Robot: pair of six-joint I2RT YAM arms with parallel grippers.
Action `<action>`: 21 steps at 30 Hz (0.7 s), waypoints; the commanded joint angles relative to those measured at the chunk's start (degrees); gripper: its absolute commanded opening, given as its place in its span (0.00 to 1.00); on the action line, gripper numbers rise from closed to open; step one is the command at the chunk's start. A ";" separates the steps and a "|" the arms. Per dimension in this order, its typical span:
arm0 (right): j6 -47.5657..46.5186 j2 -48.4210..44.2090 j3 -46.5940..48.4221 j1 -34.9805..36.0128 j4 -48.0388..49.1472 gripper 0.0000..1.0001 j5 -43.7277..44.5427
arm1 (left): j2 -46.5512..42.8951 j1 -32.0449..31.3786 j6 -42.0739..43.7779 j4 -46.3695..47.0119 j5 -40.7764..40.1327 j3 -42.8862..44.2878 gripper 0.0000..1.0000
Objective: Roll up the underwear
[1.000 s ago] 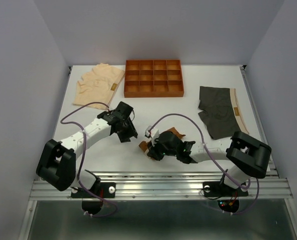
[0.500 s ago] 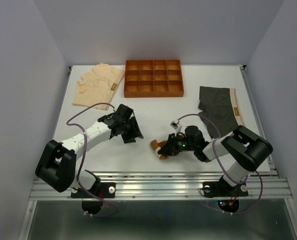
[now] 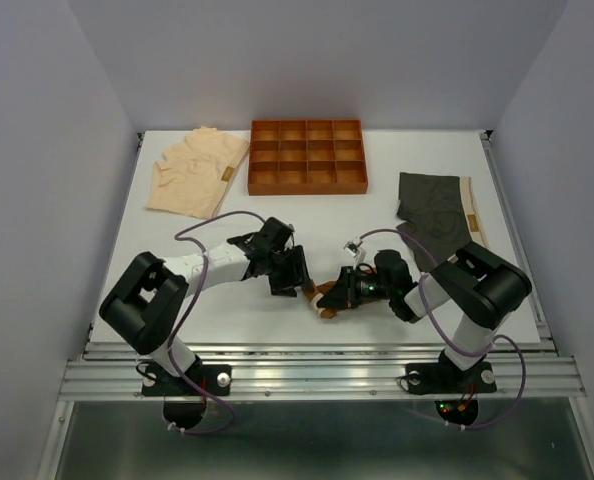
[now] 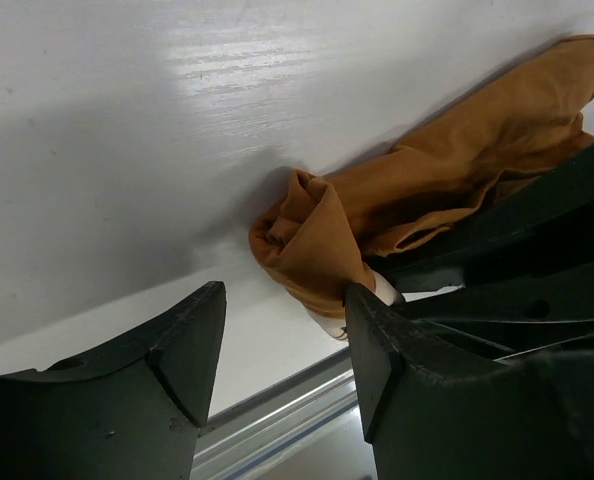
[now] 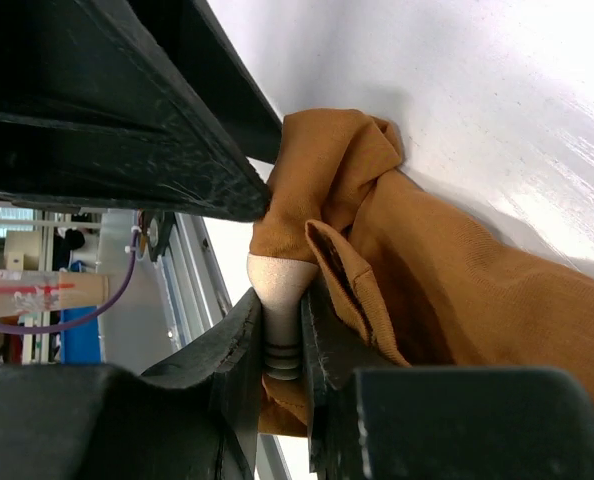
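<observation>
Left wrist shows my left claw (image 4: 282, 345) spread beside the rust-brown underwear (image 4: 417, 215) my right claw (image 5: 282, 310) pinches; a bump could unroll it

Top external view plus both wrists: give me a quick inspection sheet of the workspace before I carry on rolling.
Surface: white table, flat.
Job's things: rust-brown underwear partly rolled, front centre; peach underwear flat, far left; dark grey underwear flat, right.
Clutter: orange tray, far centre, compartments look empty.
Hands: right hand shut on the rust-brown pair's cream waistband; left hand open at its rolled end.
Cables: purple cable loops off each arm.
Surroundings: pale walls; metal rail at near edge.
</observation>
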 commanded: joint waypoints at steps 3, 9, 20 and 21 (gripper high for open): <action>-3.36 1.75 -1.78 -0.04 -4.81 0.01 0.40 | 1.95 -0.71 0.28 4.96 4.28 1.89 0.61; -7.49 2.18 -1.16 -0.04 -8.15 0.01 3.03 | 5.99 -1.67 -0.17 6.54 6.21 3.64 0.53; -21.08 -3.16 9.35 1.27 -28.75 0.43 7.06 | 5.13 -2.29 -0.51 -2.72 -5.76 6.28 0.00; -22.51 -4.05 11.12 2.41 -32.03 0.47 8.56 | 4.42 -2.37 -0.95 -4.77 -8.96 7.24 0.00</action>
